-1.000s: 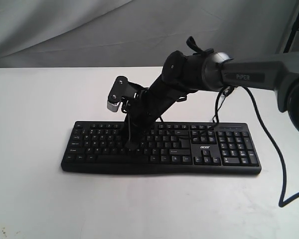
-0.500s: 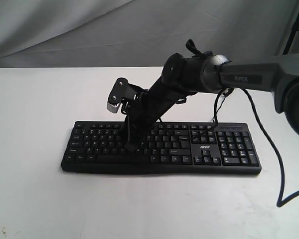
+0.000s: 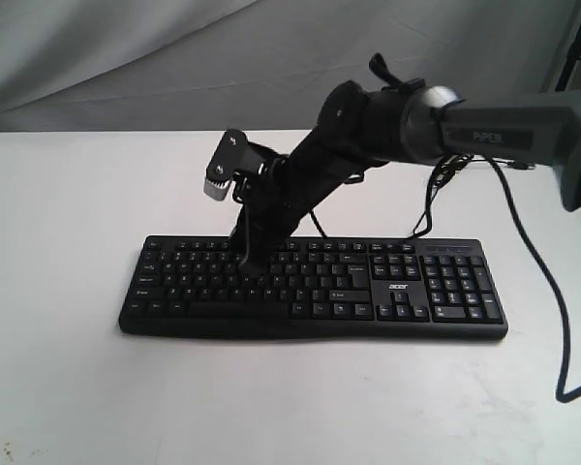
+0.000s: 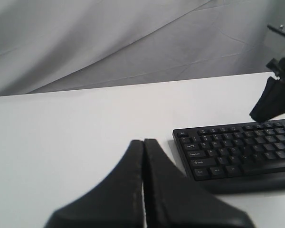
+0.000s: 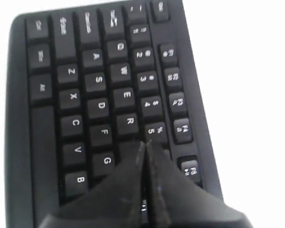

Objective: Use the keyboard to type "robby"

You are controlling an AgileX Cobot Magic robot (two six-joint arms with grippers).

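Exterior view: the keyboard [image 3: 315,291] lies flat across the lower middle of the frame on the white table [image 3: 68,194], long edge towards the camera, number pad at the right end. A grey backdrop cloth [image 3: 126,58] fills the top of the frame. The right arm comes in from the upper right, crosses the middle and slopes steeply down, so the right gripper [image 3: 252,266] points at the letter block left of centre, around the upper rows. The crossing reach follows from the key layout: the letters sit towards the left end, the arm's base towards the right.

Right wrist view: the right gripper [image 5: 145,145] is clenched, its two fingers pressed flat together with only a hairline seam between them, and it holds nothing. As I read it, this makes one narrow point that can poke a single key without catching the ones around it. The tip sits just past the R key [image 5: 129,121] and just beside the 5 key [image 5: 154,129], over a key it hides. The legends are soft, and I cannot tell whether the tip touches the key or hangs just above it.

Left wrist view: the left gripper [image 4: 143,141] is likewise closed on nothing. It sits over bare table, well apart from the keyboard's near corner. I judge it parked there, out of the working arm's way.
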